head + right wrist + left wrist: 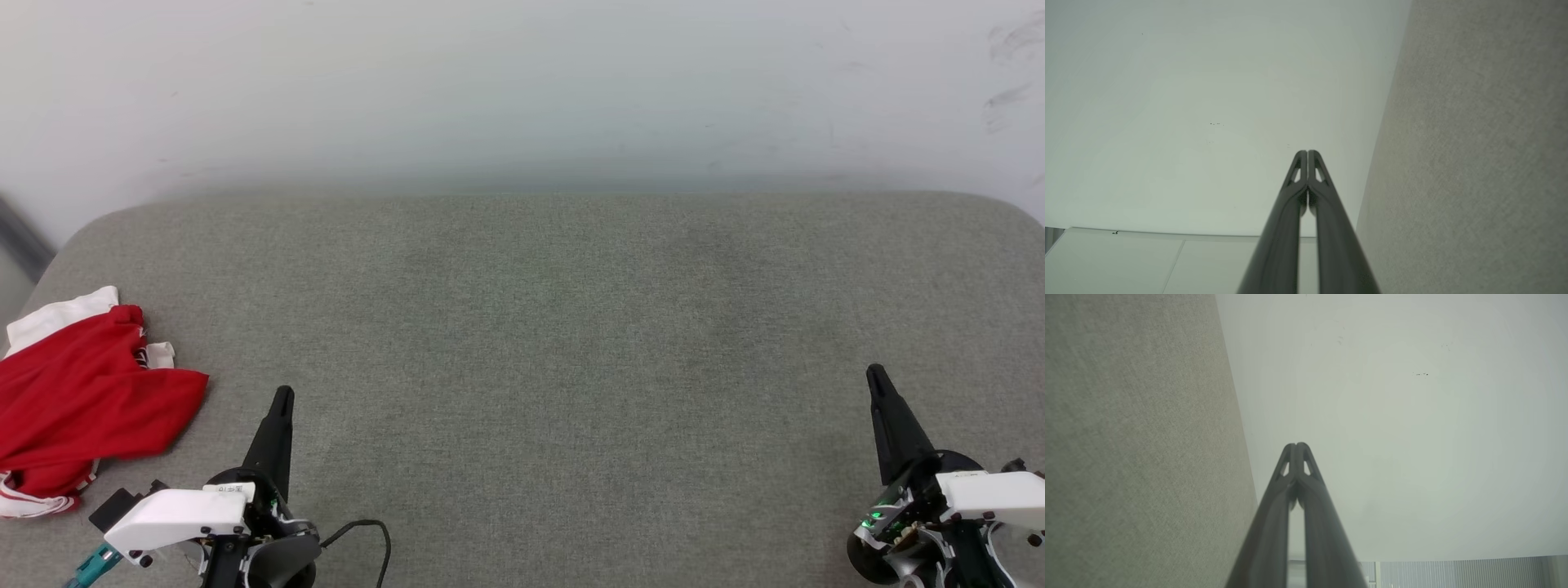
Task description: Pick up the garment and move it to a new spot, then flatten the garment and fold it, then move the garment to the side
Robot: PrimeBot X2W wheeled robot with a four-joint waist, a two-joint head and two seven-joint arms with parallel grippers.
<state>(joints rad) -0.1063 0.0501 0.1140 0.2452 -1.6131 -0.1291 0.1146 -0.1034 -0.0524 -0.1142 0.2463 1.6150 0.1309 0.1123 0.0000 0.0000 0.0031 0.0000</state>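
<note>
Red-and-white garment (82,400), grey table (571,327), dark fingers (277,433)

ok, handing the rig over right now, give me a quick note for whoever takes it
Left gripper: shut, empty, low left.
Right gripper: shut, empty, low right.
Garment: crumpled in a heap at the left edge of the grey padded surface, touched by neither gripper.
Done: nothing visible; it's not flat, not folded.
Left: pick it up, move it, flatten, fold, set aside.
</note>
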